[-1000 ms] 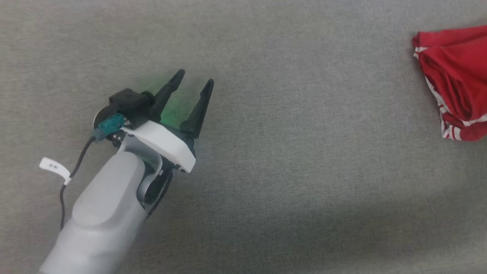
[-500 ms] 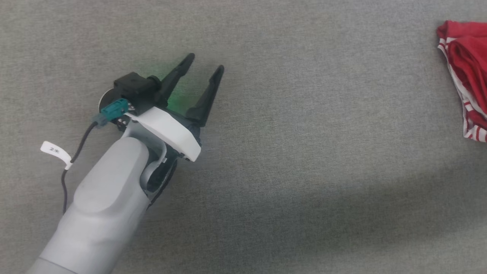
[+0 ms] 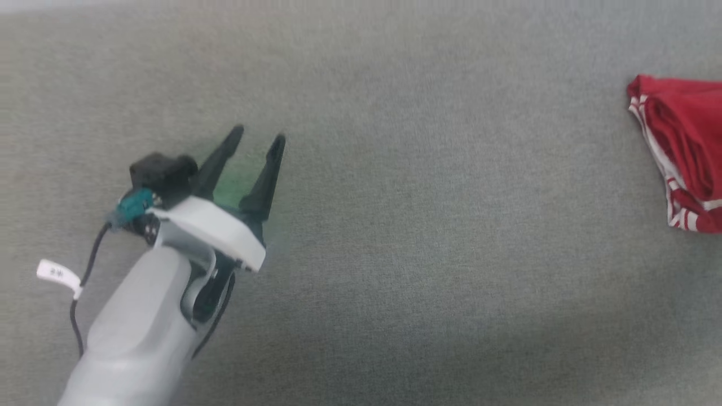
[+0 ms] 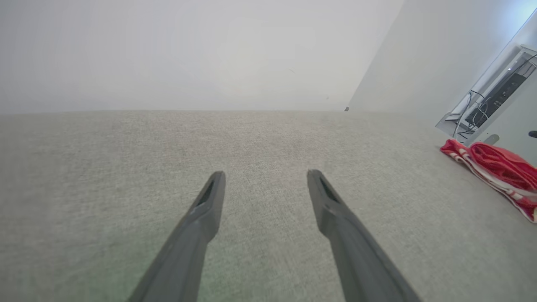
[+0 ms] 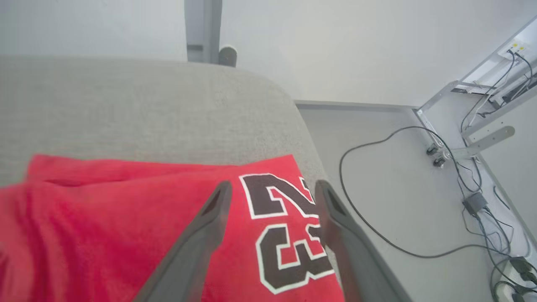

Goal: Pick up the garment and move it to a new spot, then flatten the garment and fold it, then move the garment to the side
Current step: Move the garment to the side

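- Head view: the left gripper (image 3: 258,135) hovers low over the grey cloth top (image 3: 451,225) at the lower left. Its two dark fingers are spread wide and nothing is between them. The garment (image 3: 685,152) lies at the right edge, a red bundle with striped trim. The two are well apart, so I think this arm is waiting out of the way.
- Left wrist view: the left gripper (image 4: 266,175) points along the bare grey top, wide and holding nothing. The garment (image 4: 499,165) shows at the far right, low and in layers, near the edge of the top. I think it is there because the task says to put it to the side.
- Right wrist view: the right gripper (image 5: 272,191) is right over the garment (image 5: 105,218). Its fingers are wide apart, one on each side of the dark number with the white edge. No cloth is pinched between them. I cannot tell if the fingers touch the cloth.
- The red cloth lies close to the round corner of the grey top, with the floor (image 5: 390,188) just past it.
- My guess: the fold is done and the garment is at its side spot. The arm should next lift straight up, so the fingers do not drag the cloth and spoil the fold.
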Robot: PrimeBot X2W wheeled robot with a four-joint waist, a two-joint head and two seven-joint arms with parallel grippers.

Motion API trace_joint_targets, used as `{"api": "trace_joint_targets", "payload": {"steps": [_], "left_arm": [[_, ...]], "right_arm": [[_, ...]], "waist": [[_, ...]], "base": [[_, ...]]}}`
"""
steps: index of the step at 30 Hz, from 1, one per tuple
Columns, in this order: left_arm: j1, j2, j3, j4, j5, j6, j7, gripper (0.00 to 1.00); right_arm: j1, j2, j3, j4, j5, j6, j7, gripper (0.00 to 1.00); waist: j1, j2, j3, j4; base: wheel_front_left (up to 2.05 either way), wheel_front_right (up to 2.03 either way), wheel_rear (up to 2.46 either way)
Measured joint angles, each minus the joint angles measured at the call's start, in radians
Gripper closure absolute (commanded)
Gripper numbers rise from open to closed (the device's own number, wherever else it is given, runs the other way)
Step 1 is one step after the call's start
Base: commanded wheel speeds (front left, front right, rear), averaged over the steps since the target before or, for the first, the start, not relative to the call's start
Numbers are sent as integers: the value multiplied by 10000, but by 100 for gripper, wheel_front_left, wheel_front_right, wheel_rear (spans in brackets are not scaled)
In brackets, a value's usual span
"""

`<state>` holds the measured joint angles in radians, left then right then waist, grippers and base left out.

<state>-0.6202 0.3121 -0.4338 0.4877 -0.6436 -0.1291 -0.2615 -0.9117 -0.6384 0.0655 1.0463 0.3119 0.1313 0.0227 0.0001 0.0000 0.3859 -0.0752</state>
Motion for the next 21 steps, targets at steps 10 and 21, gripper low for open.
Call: {"api": "trace_joint_targets", "payload": {"steps": [10, 21], "left_arm": [[1293, 268, 476, 245, -313, 0, 2, 0], [3323, 738, 1687, -539, 895, 29, 0, 0]], "right_arm": [[1197, 732, 899, -1124, 988, 0, -1225, 0], [3591, 1544, 1160, -2635, 1494, 2, -2382, 0]], "waist": [[-1, 1, -1466, 425], [0, 1, -3094, 1047]], "base": [[0, 0, 0], [0, 0, 0]]}}
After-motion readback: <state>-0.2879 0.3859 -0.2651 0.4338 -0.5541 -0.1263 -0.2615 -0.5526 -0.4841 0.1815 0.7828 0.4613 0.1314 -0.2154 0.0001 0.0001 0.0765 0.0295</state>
